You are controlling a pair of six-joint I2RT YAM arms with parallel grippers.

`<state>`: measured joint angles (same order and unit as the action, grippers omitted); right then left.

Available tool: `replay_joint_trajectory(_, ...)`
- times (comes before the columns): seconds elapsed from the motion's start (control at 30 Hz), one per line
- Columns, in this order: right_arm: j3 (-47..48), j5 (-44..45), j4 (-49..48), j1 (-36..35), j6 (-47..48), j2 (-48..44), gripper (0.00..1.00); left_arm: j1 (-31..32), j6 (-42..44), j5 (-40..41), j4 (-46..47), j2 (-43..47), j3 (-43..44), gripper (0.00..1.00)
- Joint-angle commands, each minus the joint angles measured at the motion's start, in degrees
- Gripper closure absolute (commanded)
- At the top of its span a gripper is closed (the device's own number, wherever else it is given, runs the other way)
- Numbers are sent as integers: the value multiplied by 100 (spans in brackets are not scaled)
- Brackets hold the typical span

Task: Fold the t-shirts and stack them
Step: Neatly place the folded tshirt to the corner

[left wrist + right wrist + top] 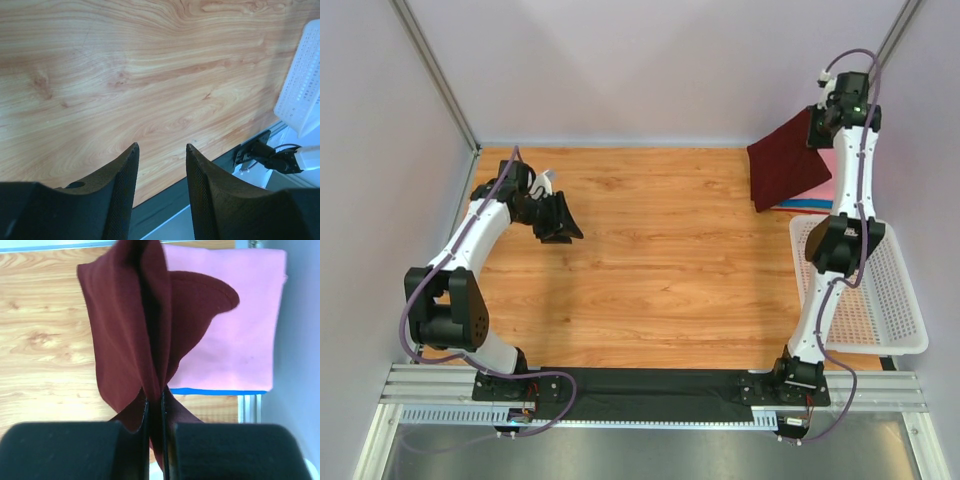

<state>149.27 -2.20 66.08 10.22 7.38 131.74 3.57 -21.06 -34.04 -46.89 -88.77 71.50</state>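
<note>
1. Top external view: the left gripper (563,225) hangs over the left part of the wooden table (660,260), apart from all cloth; the right gripper (816,128) is stretched to the far right corner and pinches the maroon t-shirt (782,165); the shirt hangs in a loose sheet above the pink t-shirt (827,172), which lies folded on the table with a blue t-shirt (802,208) showing as a thin edge beneath it; the white basket (890,300) sits at the right edge, just nearer than the stack.
2. Left wrist view: the jaws stand moderately apart with nothing between them; bare wood lies below the fingers (122,185); a corner of the basket shows at the right.
3. Right wrist view: the jaws are pressed together on a bunched ridge of the maroon t-shirt; the cloth fans out on both sides of the ridge and covers part of the pink t-shirt; the blue edge runs along the pink one's near side.
</note>
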Motion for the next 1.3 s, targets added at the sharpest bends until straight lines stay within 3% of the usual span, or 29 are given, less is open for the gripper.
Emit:
replay_joint_trajectory(0.0,93,-263,-410,498,19,-237,100,-32,76,-173,102,343,-5,50)
replay_joint_trajectory(0.13,269,-650,-868,1034,-149,184,100,-32,49,-260,180,387,-58,50)
replay_joint_trajectory(0.37,383,-475,-2090,1184,-88,1396,98,-32,-47,-665,348,194,-146,50)
replay_joint_trajectory(0.43,155,-115,-2766,1219,-140,1494,78,-23,-47,-674,339,150,-154,50)
replay_joint_trajectory(0.47,137,60,-3090,1254,-297,1590,56,-32,-56,-683,382,150,-189,50)
replay_joint_trajectory(0.57,137,-10,-3312,1325,-491,1609,43,-23,-39,-674,400,123,-190,49)
replay_joint_trajectory(0.7,-249,-62,-3541,1334,-641,1346,36,-23,-47,-691,435,141,-163,48)
replay_joint_trajectory(0.8,-363,254,-3313,1299,-702,1091,21,-23,-47,-657,488,220,-190,48)
replay_joint_trajectory(0.93,-1256,781,-3304,1167,-868,84,7,-23,-74,-805,541,255,-198,48)
replay_joint_trajectory(1.13,-2182,966,-3199,842,-1167,-1140,7,-23,-127,-867,682,448,-216,48)
replay_joint_trajectory(1.27,-3235,512,-3460,727,-1616,-1712,12,-23,-162,-999,901,580,-260,48)
